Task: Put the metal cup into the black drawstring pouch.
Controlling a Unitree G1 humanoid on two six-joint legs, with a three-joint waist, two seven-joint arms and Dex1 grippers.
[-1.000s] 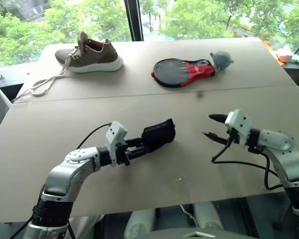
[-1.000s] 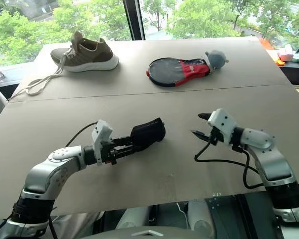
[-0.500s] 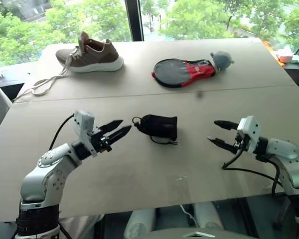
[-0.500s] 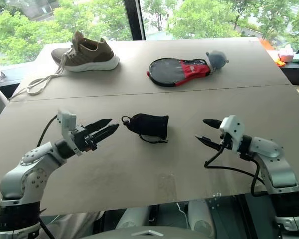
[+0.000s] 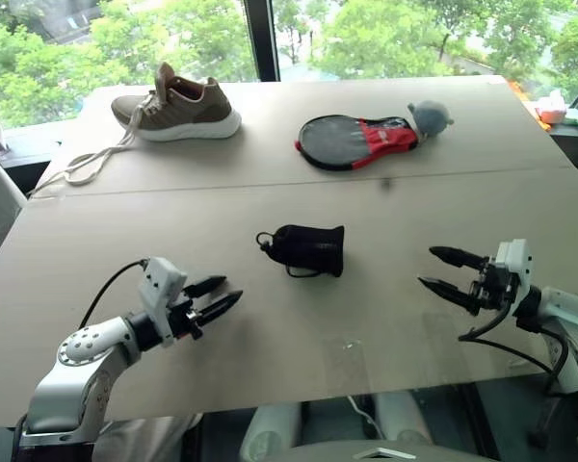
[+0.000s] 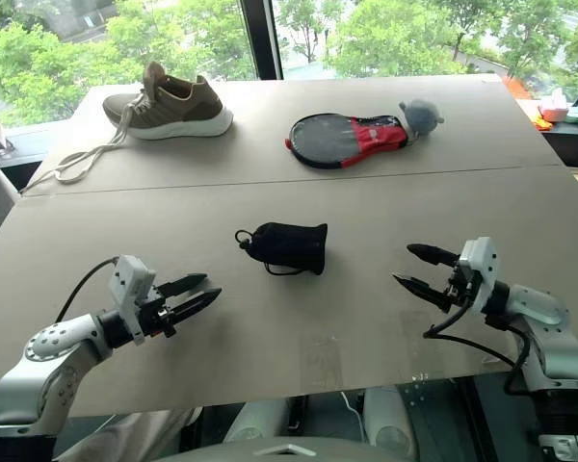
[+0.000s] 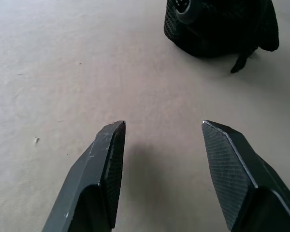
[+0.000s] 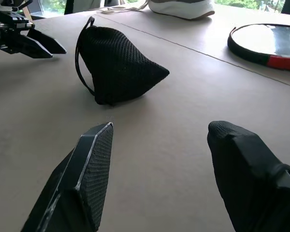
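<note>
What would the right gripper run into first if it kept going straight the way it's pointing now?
Most likely the black drawstring pouch. The right gripper is open, holds nothing, and points across the table toward the pouch, with bare tabletop between them. The line may pass just beside it; depth is hard to judge.

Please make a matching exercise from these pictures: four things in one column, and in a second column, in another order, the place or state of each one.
Things:
1. pouch
2. shoe
3. paddle case
4. left gripper

Places or states:
a. far side of the table, on the robot's left, laces trailing
b. open, holding nothing, apart from the pouch
c. middle of the table, lying between the two grippers
d. far side of the table, black and red, beside a grey plush

Pairs: 1-c, 2-a, 3-d, 4-b
</note>
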